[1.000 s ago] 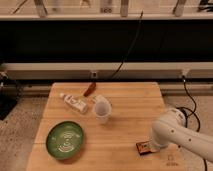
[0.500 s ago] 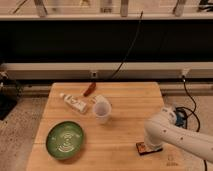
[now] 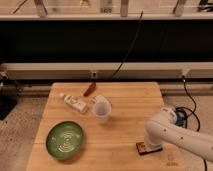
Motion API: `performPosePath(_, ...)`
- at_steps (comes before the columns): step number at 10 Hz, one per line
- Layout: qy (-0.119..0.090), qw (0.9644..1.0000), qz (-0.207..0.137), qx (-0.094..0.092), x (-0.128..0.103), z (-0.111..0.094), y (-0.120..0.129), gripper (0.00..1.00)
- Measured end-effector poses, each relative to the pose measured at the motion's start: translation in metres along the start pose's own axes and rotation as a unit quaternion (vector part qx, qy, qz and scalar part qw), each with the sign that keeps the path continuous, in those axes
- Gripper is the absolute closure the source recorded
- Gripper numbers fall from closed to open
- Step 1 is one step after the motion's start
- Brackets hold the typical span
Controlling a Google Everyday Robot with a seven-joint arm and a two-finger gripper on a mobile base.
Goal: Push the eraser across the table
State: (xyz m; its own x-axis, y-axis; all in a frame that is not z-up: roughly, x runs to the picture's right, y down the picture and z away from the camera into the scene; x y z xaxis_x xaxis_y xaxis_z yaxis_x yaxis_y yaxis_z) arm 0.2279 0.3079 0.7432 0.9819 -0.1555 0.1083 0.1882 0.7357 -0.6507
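Note:
The eraser (image 3: pixel 143 148), a small dark flat block with orange-red edges, lies near the front right of the wooden table (image 3: pixel 125 100). My gripper (image 3: pixel 152 143) is at the low end of the white arm (image 3: pixel 172 135), which reaches in from the right. It is down at the eraser's right side and partly covers it. I cannot tell whether it touches the eraser.
A green plate (image 3: pixel 65 139) sits at the front left. A clear cup (image 3: pixel 101 111) stands mid-table, with a white tube-like bottle (image 3: pixel 74 103) lying to its left. A small red-brown item (image 3: pixel 89 90) lies near the back edge. A black cable (image 3: pixel 127 50) hangs behind the table.
The white arm has moved left and lower, bringing the gripper to the eraser's right side. The eraser has barely shifted. Nothing else has moved.

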Motion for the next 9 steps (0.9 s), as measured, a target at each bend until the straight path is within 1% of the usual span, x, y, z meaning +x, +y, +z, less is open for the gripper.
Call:
performPosePath(1,-0.001,1.0,-0.003,0.001,-0.0002,0.0029,-0.0049,0.98)
performPosePath(4,0.0,1.0,-0.004,0.0,0.0004,-0.0008,-0.0038,0.98)
performPosePath(6,0.0,1.0,-0.003,0.0,0.0007,-0.0008,-0.0034,0.98)
performPosePath(8,0.001,1.0,-0.009,0.001,0.0001,0.0031,-0.0087,0.98)
performPosePath(9,0.001,1.0,-0.009,0.0,0.0006,0.0015,-0.0076,0.98)
